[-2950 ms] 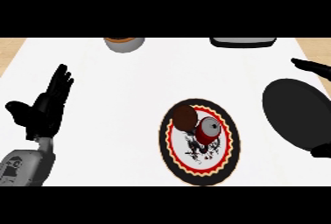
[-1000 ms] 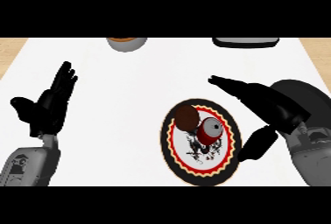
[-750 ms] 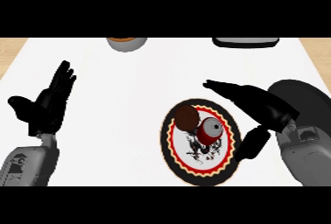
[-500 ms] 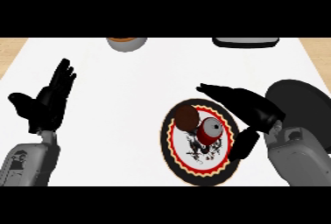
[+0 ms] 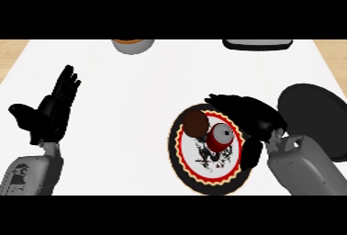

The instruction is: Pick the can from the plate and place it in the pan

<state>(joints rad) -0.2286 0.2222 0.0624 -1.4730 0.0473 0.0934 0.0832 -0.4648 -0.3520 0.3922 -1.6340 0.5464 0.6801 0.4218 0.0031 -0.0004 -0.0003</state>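
While one can lies on one plate near one pan, right hand and left hand spread open.

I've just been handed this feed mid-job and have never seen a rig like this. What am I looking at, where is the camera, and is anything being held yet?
There is one view, taken from the robot's head and looking steeply down at a white counter. The two grey forearms coming in from the bottom edge are the robot's own arms, each ending in a black hand.

The left robot hand rests open at the left, fingers up, holding nothing. The right robot hand is over the right side of a patterned plate, and it is open.

On the plate are a red can and a brown round thing. The black pan lies to the right of the plate. A bowl and a dark-rimmed object sit at the far edge.

Nothing is held yet: the can is on the plate, beside the right robot hand.
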